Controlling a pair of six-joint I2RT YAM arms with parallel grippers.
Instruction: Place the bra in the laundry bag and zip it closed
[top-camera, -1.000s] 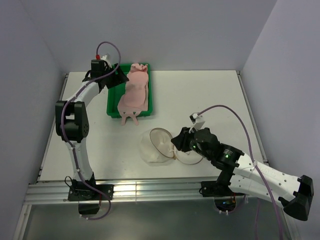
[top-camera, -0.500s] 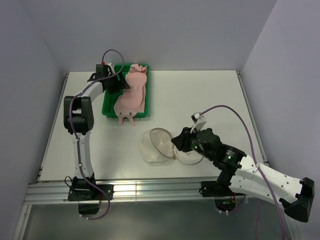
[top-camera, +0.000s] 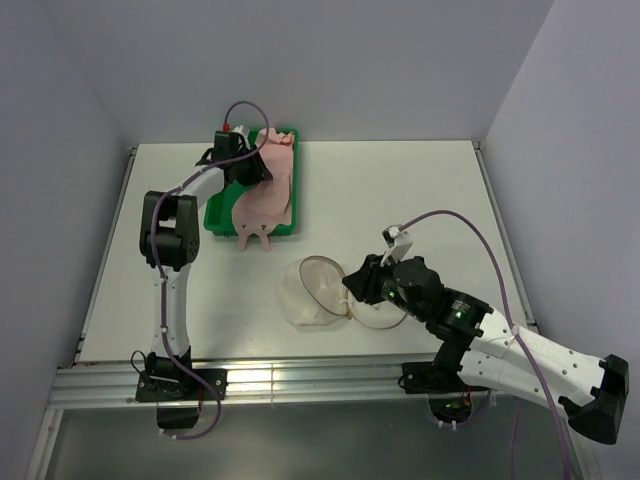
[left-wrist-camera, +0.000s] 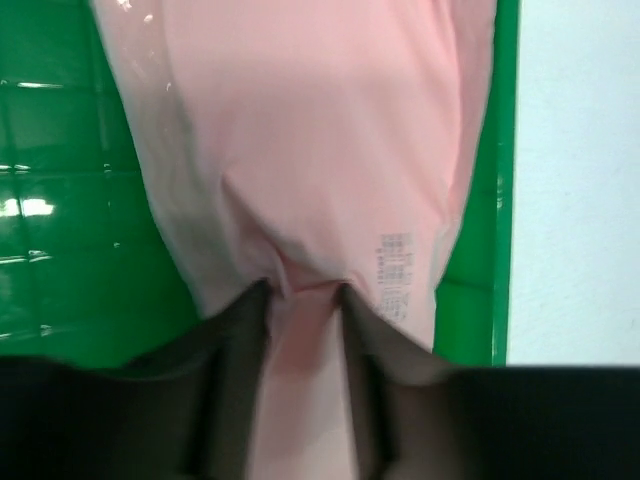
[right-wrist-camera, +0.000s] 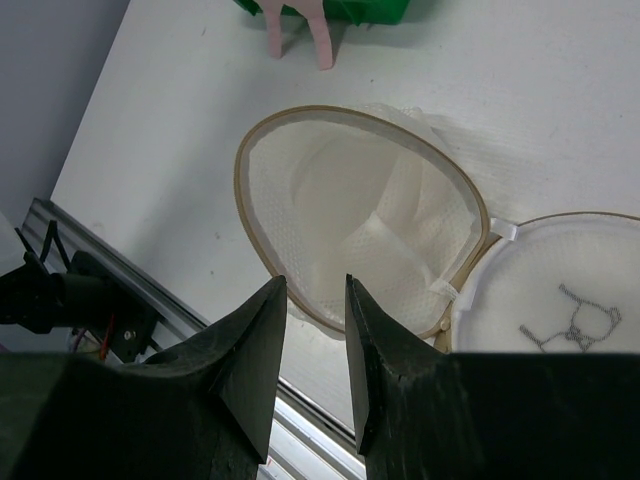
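The pale pink bra (top-camera: 268, 190) lies along the green tray (top-camera: 222, 212) at the back left, its thin straps (top-camera: 258, 240) hanging over the tray's near edge. My left gripper (top-camera: 255, 170) is down on the bra's far half. In the left wrist view its jaws (left-wrist-camera: 305, 295) are still part open, closing on a bunched fold of the bra (left-wrist-camera: 310, 150). The round white mesh laundry bag (top-camera: 315, 290) lies open on the table, its flat lid (right-wrist-camera: 560, 300) with the dark mark folded out to the right. My right gripper (right-wrist-camera: 316, 285) hovers open over the bag's near rim (right-wrist-camera: 360, 220), holding nothing.
The green tray (left-wrist-camera: 60, 200) shows bare floor left of the bra. White table (top-camera: 420, 200) stretches to the right of the tray. The metal rail (top-camera: 300, 380) runs along the table's near edge, close below the bag. The straps' ends (right-wrist-camera: 295, 25) show at the top of the right wrist view.
My left arm swung right over the tray and came down on the bra, and its jaws began closing on the fabric. The tray shifted slightly. The right arm and bag stayed put.
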